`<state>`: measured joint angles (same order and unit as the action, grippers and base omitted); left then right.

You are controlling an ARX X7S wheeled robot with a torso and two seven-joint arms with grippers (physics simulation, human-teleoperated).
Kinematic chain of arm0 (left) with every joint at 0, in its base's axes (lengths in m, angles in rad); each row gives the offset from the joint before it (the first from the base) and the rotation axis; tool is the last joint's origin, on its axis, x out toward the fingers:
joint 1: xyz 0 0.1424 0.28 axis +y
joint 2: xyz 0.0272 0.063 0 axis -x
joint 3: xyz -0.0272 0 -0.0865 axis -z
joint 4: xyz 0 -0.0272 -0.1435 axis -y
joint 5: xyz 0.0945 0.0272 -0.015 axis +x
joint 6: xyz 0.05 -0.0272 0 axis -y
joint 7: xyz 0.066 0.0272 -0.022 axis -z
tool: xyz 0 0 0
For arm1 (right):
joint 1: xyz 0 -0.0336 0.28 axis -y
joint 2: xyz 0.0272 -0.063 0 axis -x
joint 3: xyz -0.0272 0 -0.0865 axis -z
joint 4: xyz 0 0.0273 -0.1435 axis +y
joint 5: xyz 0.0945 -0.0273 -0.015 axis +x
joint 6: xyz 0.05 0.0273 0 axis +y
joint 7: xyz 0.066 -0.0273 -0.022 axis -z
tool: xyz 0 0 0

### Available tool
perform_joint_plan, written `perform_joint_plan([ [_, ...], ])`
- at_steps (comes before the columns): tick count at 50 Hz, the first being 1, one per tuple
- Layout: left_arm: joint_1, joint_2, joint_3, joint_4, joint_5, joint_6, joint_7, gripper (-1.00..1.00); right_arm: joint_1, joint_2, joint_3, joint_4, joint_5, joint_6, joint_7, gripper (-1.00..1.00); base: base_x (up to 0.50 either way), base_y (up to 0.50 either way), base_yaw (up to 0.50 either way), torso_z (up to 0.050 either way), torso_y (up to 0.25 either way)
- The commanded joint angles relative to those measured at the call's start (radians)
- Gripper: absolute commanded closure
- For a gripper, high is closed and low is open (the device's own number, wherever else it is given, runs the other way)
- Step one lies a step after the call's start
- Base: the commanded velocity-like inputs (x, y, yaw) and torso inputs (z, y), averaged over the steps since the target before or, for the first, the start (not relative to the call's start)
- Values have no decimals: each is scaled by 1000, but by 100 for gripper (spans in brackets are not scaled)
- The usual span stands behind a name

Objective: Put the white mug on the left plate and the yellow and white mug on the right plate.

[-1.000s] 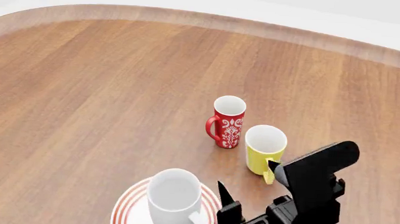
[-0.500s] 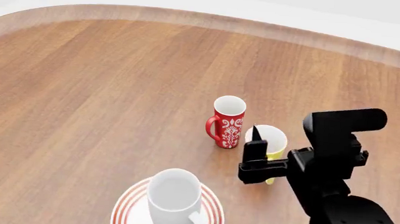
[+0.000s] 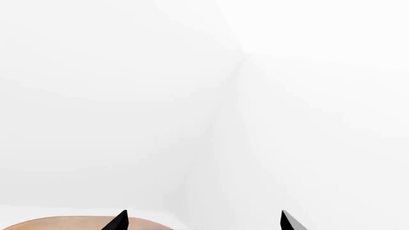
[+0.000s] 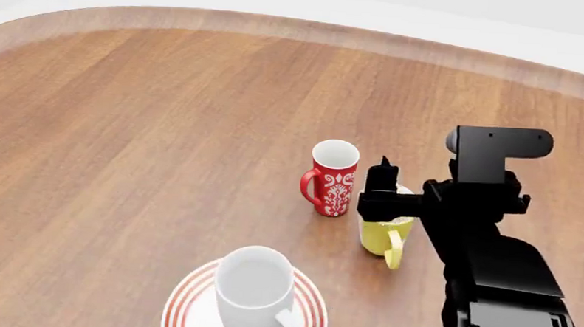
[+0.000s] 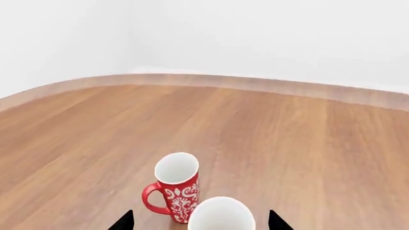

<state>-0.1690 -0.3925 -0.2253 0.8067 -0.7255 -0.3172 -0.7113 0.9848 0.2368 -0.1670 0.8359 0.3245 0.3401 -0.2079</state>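
Yellow and white mug [image 4: 382, 235], likely light, hard and slippery, is best held by its sides. Right gripper [image 5: 199, 221], jaws apart, is placed over it, well inside the table [image 4: 155, 128] edges.

On the tabletop [image 4: 155, 128], the white mug [image 4: 254, 286] stands on the plate [image 4: 188, 301] at the lower middle of my head view. The patterned mug [image 4: 332, 176] stands above it, with the yellow and white mug [image 4: 382, 237] just right, under my right tool [image 4: 381, 193].

Wooden table [image 4: 155, 128]: mugs, one plate [image 4: 189, 301].
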Motion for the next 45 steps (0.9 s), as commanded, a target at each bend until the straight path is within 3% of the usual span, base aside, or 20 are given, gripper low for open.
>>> perform_joint_plan([
  [1, -5, 2, -1, -17, -1, 14, 7, -100, 234, -93, 59, 473, -144, -181, -77, -100, 0, 0, 0, 0, 0],
  [7, -1, 8, 10, -31, 29, 29, 13, -100, 246, -99, 114, 473, -229, -154, -74, -100, 0, 0, 0, 0, 0],
  [9, -5, -6, 41, -30, 114, 10, -9, -100, 247, -100, 131, 473, -246, -148, -75, -100, 0, 0, 0, 0, -250],
  [12, -10, -3, 11, -28, 30, 5, -9, -100, 243, -103, 149, 473, -268, -140, -84, -100, 0, 0, 0, 0, -201],
  [20, 1, 2, 16, -31, 49, 30, 6, -100, 245, -103, 172, 473, -302, -130, -81, -100, 0, 0, 0, 0, -18],
  [30, 11, -15, 11, -15, 35, 15, -1, -100, 242, -101, 208, 473, -308, -146, -70, -100, 0, 0, 0, 0, -239],
  [45, 12, -23, 3, -25, 29, 27, 8, -100, 251, -88, 224, 473, -318, -157, -53, -100, 0, 0, 0, 0, -12],
])
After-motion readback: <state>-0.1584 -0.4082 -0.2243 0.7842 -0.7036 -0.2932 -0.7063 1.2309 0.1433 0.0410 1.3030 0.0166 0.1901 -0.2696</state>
